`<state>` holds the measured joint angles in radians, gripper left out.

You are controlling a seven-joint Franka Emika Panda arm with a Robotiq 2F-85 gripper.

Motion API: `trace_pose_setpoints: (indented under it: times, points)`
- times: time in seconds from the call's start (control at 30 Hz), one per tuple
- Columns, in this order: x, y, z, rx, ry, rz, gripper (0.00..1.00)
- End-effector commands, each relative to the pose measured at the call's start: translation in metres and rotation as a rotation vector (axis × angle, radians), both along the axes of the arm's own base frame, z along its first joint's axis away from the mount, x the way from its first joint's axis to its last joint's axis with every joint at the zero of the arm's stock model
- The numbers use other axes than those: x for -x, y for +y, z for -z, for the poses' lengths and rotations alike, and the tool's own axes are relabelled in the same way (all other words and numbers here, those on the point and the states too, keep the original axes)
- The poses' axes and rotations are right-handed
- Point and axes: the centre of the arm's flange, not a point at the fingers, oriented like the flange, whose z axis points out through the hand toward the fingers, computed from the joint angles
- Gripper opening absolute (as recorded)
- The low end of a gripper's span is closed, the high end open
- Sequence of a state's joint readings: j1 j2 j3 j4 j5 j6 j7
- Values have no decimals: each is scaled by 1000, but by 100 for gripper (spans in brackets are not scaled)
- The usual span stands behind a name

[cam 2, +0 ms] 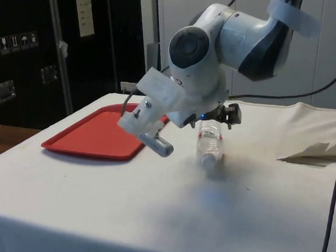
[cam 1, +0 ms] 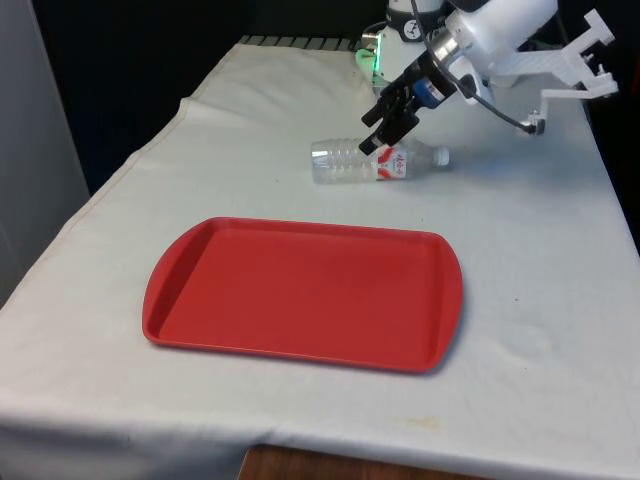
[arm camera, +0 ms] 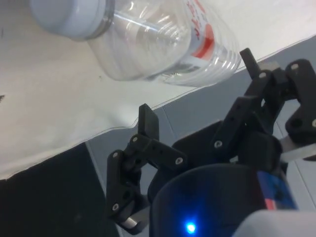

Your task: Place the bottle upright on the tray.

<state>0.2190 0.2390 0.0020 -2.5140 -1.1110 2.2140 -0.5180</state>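
A clear plastic bottle [cam 1: 372, 162] with a red-and-white label and a white cap lies on its side on the white cloth, its cap towards the front view's right. It lies a little beyond the far edge of the red tray [cam 1: 300, 290], which has nothing on it. My gripper [cam 1: 386, 138] hangs tilted just above the bottle's labelled middle. In the wrist view the fingers [arm camera: 148, 123] stand apart with the bottle [arm camera: 163, 44] just past their tips, and the gripper [arm camera: 197, 84] is open and grips nothing. From the side, the bottle [cam 2: 210, 141] lies under the gripper [cam 2: 229, 114], beside the tray [cam 2: 98, 134].
The white cloth spreads wide beyond the tray and to its right. A raised fold in the cloth [cam 2: 313, 152] lies past the bottle in the side view. The table's near edge [cam 1: 330, 448] runs just in front of the tray.
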Motion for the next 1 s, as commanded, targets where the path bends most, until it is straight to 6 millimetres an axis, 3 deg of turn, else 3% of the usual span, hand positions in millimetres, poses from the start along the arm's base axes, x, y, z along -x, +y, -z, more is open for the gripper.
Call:
trace_pose_setpoints:
  times: [0.0,0.53,0.97]
  points:
    - [-2,0,0,8,-10,-3,100]
    - [-2,2,17,23,-66,15,100]
    - [-2,15,23,14,-112,27,100]
